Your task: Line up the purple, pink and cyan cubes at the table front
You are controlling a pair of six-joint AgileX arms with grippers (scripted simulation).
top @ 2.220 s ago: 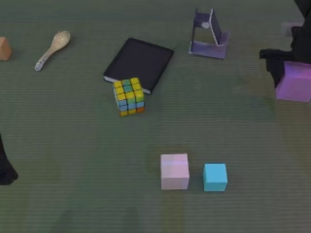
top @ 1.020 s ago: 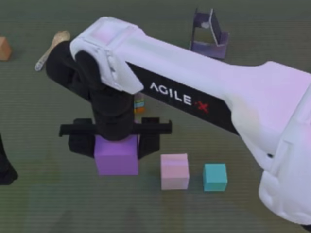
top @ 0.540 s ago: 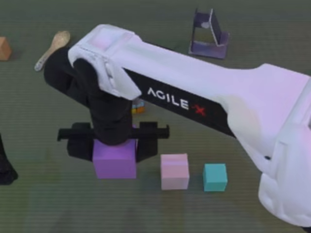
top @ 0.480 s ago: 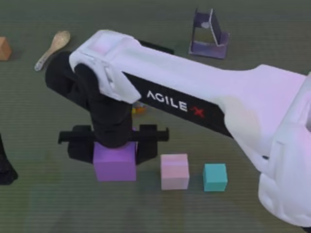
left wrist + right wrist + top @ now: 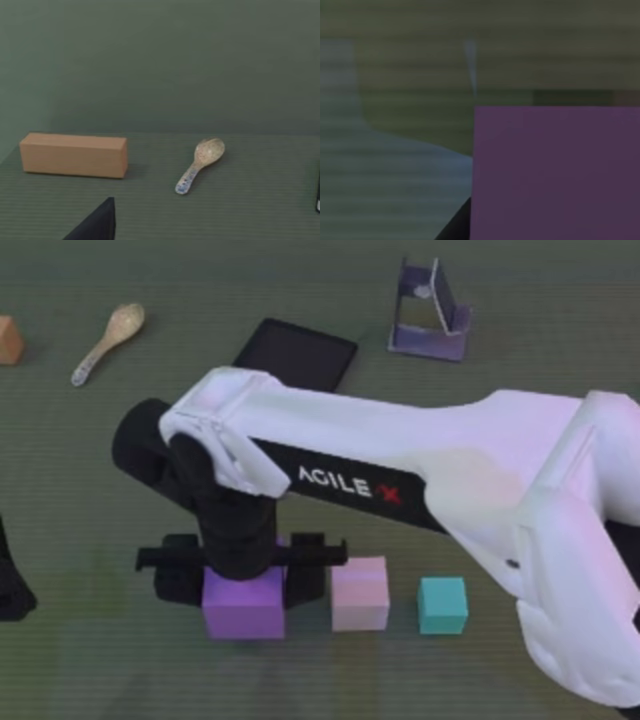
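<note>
Grey-green table (image 5: 120,660) lies under us, its clutter well back: spoon (image 5: 108,340), orange block (image 5: 9,340), black tablet (image 5: 300,352), purple stand (image 5: 430,315). Our worry is the gap: our right gripper (image 5: 243,585) carries the purple cube (image 5: 243,605) at the near edge, and its right-hand finger (image 5: 307,570) stands just beside the pink cube (image 5: 359,592). Spreading there could, we judge, shove the pink cube toward the cyan cube (image 5: 442,604) and spoil the row. For now the jaws pinch the purple cube's two sides. Our left gripper (image 5: 12,590) idles at the left edge; we cannot tell its spread.
</note>
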